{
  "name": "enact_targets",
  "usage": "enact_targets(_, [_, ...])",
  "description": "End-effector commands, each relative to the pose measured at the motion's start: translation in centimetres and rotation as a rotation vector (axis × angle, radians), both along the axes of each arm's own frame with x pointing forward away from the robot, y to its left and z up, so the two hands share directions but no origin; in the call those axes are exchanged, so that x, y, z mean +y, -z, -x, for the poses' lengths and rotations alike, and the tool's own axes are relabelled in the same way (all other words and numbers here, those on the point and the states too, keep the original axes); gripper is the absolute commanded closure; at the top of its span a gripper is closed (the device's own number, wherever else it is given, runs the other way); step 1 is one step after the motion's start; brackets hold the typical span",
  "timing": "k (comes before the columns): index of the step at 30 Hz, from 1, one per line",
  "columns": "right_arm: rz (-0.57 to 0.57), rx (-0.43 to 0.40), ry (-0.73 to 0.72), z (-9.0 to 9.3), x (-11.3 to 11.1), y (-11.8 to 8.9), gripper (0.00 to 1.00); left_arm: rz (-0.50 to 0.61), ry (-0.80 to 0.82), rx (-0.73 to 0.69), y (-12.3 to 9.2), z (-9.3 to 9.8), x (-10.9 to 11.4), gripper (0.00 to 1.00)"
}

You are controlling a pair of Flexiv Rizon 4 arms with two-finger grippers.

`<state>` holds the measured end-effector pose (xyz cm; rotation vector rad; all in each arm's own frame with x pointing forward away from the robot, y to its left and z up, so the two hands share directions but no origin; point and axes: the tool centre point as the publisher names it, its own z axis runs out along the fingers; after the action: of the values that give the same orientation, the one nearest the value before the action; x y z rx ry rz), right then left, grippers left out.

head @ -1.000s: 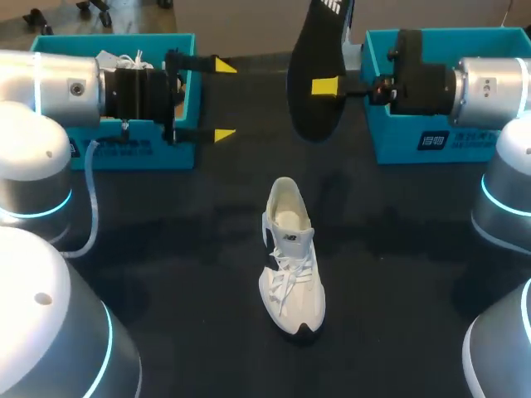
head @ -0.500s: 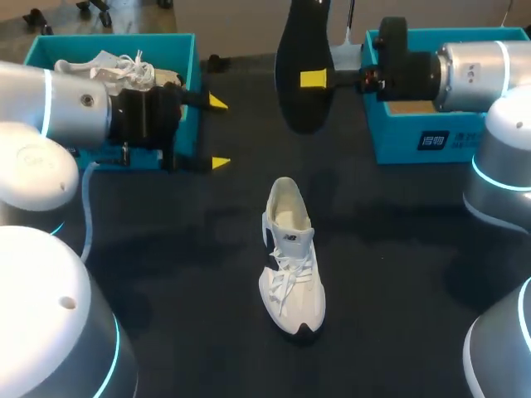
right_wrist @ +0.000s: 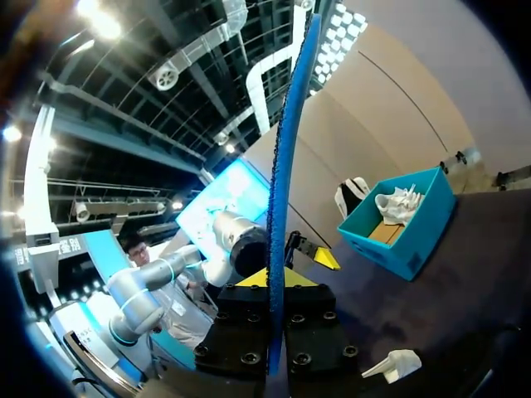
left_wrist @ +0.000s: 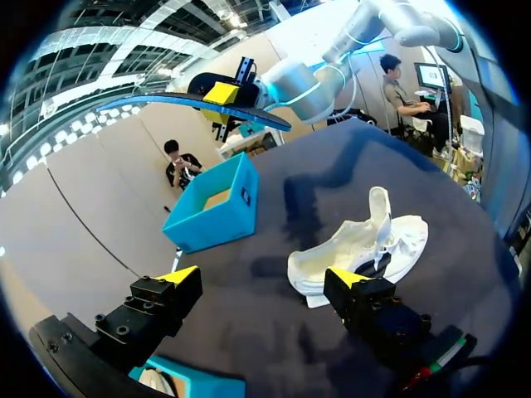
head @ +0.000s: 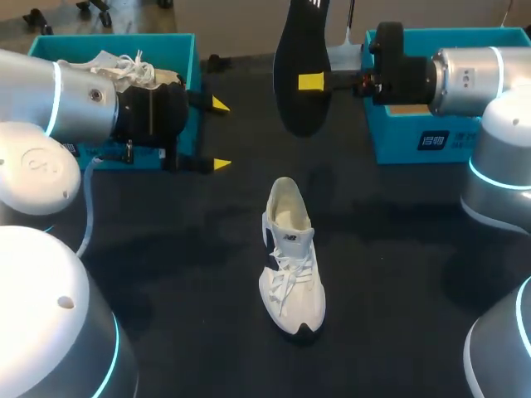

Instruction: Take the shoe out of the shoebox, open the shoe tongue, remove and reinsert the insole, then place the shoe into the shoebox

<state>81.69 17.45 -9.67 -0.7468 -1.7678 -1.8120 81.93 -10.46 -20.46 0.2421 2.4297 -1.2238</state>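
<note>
A white shoe (head: 290, 253) stands upright on the black table, toe toward the front edge; in the left wrist view the shoe (left_wrist: 365, 245) lies ahead of my open left gripper (left_wrist: 261, 278). My left gripper (head: 221, 134) hovers left of the shoe and holds nothing. My right gripper (head: 311, 82) is shut on a black insole (head: 300, 75), held on edge high above the table behind the shoe. In the right wrist view the insole (right_wrist: 286, 191) rises edge-on from between the fingers of the right gripper (right_wrist: 276, 278).
A teal shoebox (head: 187, 50) at the back left holds another white shoe (head: 124, 68). A second teal shoebox (head: 415, 137) stands at the back right, with a small white piece (head: 344, 54) beside it. The table edge is close behind both boxes.
My left gripper has come down a little, still open. My right gripper has carried the insole a little to the left.
</note>
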Motion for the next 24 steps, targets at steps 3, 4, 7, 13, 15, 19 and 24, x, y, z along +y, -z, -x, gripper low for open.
enact_targets(3, [0.002, 0.0, 0.001, 0.0, 0.2, 0.1, 1.0, -0.004, -0.001, 0.0, 0.0, 0.0, -0.1, 0.0])
enact_targets(4, [0.002, 0.0, 0.001, 0.0, 0.2, 0.1, 1.0, -0.004, -0.001, 0.0, 0.0, 0.0, -0.1, 0.0])
enact_targets(7, [0.002, 0.0, 0.001, 0.0, 0.2, 0.1, 1.0, -0.004, -0.001, 0.0, 0.0, 0.0, -0.1, 0.0])
enact_targets(13, [0.002, 0.0, 0.001, 0.0, 0.2, 0.1, 1.0, -0.004, -0.001, 0.0, 0.0, 0.0, -0.1, 0.0])
enact_targets(15, [0.002, 0.0, 0.001, 0.0, 0.2, 0.1, 1.0, -0.004, -0.001, 0.0, 0.0, 0.0, -0.1, 0.0])
enact_targets(19, [0.002, 0.0, 0.001, 0.0, 0.2, 0.1, 1.0, -0.008, -0.002, 0.013, 0.2, 0.0, -0.2, 0.0])
enact_targets(24, [-0.016, -0.047, -0.004, -0.7, 0.1, 0.9, 1.0, -0.039, 0.024, 0.064, 1.2, -0.2, -0.5, 0.0])
